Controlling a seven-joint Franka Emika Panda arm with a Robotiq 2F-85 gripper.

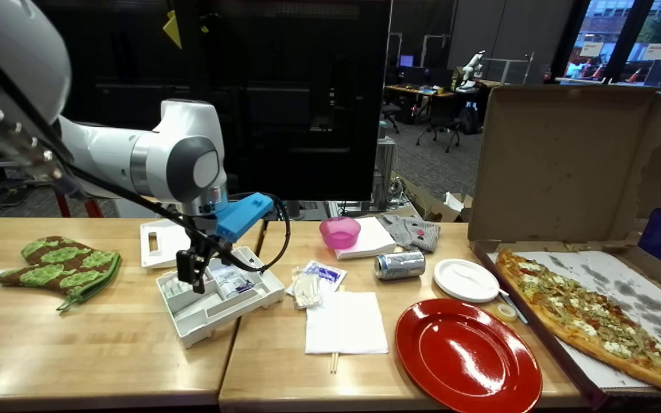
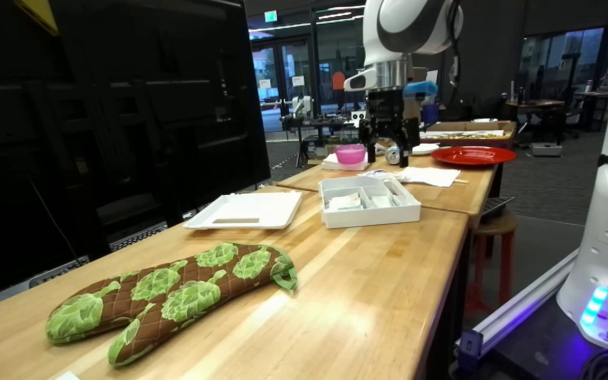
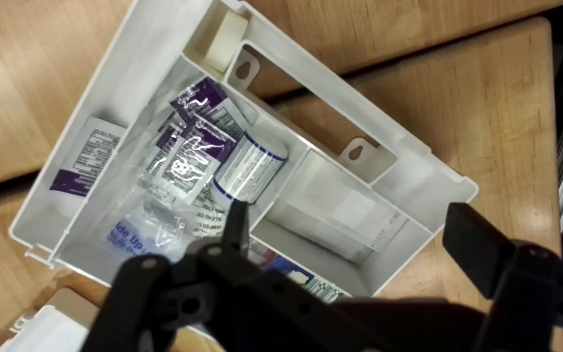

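Claw [image 2: 387,160], spread wide and empty, hangs clear above the white box [image 2: 378,217] on the surface [image 2: 346,295], a pale packet [image 3: 345,210] in one compartment [image 3: 311,244] of it (wrist view) showing between the two fingers [image 3: 477,249].

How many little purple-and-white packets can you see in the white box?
4 visible in the wrist view: one packet alone in the long edge compartment, and three packets overlapping in the compartment beside it. More may be hidden underneath.
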